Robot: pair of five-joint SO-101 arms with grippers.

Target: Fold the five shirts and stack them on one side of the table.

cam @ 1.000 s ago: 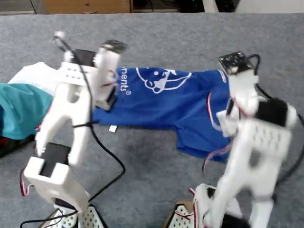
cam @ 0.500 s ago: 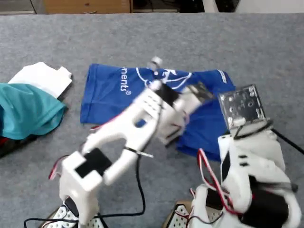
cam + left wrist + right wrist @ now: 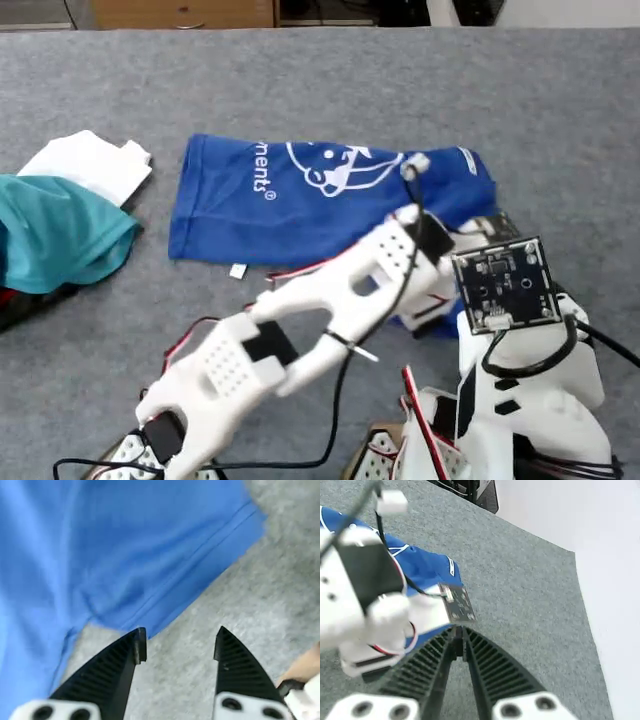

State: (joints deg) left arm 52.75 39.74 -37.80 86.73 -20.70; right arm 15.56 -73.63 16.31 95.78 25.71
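Left edge of the tabletop (image 3: 400, 90): teal shirt (image 3: 55, 230) heaped against white shirt (image 3: 90, 165), looks like the stacking side. Centre: blue shirt (image 3: 300, 200) partly folded into a long strip, a sleeve still sticking out. Over its near right hem: left gripper (image 3: 180, 642), fingers wide apart, seemingly lining up a pinch. Rightmost: right gripper (image 3: 459, 635) pressed closed, parked near its base, out of the way.

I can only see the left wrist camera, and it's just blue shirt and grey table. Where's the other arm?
Observer: The right arm sits near the blue shirt's corner in the high view, above the table. Its jaws are shut on nothing.
Operator: Are there more shirts?
Observer: Yes. A bunched teal shirt lies at the table's left edge in the high view, touching a white shirt.
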